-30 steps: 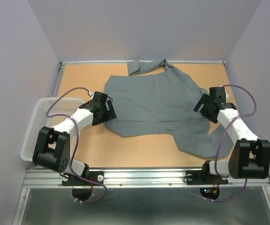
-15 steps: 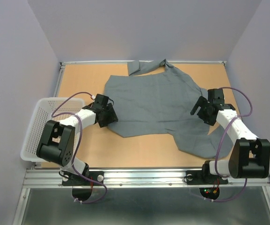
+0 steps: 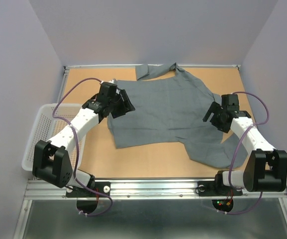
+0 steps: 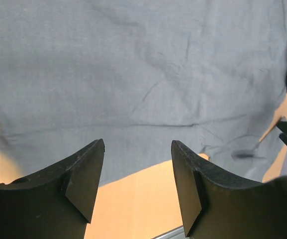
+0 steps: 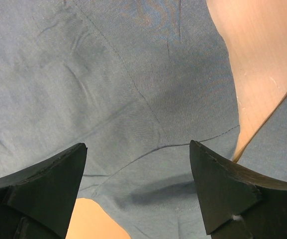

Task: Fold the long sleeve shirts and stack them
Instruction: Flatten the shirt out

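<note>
While lilac walls (image 3: 148,30) enclose the tan table (image 3: 148,162), a grey shirt (image 3: 168,114) lies spread on it, a white basket (image 3: 36,139) at left; left claw (image 4: 138,144) and right claw (image 5: 138,144) gape empty.

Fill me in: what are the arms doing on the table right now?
Both arms are working on one grey long sleeve shirt spread on the table, not yet folded. The left claw hangs over the shirt's left edge, jaws apart with nothing between them. The right claw hangs over the shirt's right side, jaws wide and empty. A white basket sits at the table's left edge.
</note>
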Controlling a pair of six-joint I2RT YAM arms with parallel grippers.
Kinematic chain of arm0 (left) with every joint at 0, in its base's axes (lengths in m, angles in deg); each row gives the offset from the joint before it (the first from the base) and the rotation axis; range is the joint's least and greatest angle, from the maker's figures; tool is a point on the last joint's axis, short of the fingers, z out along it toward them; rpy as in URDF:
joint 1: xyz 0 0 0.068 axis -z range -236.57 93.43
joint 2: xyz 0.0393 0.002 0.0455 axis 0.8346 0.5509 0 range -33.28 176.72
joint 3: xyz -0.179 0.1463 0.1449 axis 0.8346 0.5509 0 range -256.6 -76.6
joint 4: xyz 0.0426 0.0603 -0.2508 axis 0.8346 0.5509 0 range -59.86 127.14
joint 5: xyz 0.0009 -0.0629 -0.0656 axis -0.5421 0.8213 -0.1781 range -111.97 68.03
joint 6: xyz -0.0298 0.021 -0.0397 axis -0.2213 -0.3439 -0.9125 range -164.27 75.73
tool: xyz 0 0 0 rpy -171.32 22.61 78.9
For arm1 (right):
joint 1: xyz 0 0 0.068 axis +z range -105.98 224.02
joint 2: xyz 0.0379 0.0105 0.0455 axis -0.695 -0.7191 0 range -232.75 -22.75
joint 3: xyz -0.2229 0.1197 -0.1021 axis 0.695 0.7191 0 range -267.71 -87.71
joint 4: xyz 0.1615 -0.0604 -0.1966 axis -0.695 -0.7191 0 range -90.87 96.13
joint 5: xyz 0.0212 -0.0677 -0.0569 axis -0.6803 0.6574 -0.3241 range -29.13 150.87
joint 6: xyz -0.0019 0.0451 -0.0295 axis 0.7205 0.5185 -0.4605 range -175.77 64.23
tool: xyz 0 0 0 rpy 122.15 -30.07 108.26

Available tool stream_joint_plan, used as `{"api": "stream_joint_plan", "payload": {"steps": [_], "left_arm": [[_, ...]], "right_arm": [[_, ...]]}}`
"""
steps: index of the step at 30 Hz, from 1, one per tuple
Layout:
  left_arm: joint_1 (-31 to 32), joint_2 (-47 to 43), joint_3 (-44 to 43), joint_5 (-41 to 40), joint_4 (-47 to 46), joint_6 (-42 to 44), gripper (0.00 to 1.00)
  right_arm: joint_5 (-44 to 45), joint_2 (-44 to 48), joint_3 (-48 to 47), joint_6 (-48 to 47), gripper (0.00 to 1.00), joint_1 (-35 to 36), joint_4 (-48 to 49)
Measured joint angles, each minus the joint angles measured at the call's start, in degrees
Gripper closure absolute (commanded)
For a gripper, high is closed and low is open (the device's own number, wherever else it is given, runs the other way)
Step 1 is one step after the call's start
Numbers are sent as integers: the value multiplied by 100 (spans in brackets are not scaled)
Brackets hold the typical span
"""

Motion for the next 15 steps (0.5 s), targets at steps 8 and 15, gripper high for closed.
{"api": "stream_joint_plan", "payload": {"steps": [8, 15], "left_arm": [[-33, -229, 452, -369, 542, 2, 14], [-538, -579, 1580, -553, 861, 28, 14]], "right_arm": [[87, 2, 0, -24, 11, 0, -2], [525, 2, 0, -20, 13, 0, -181]]}}
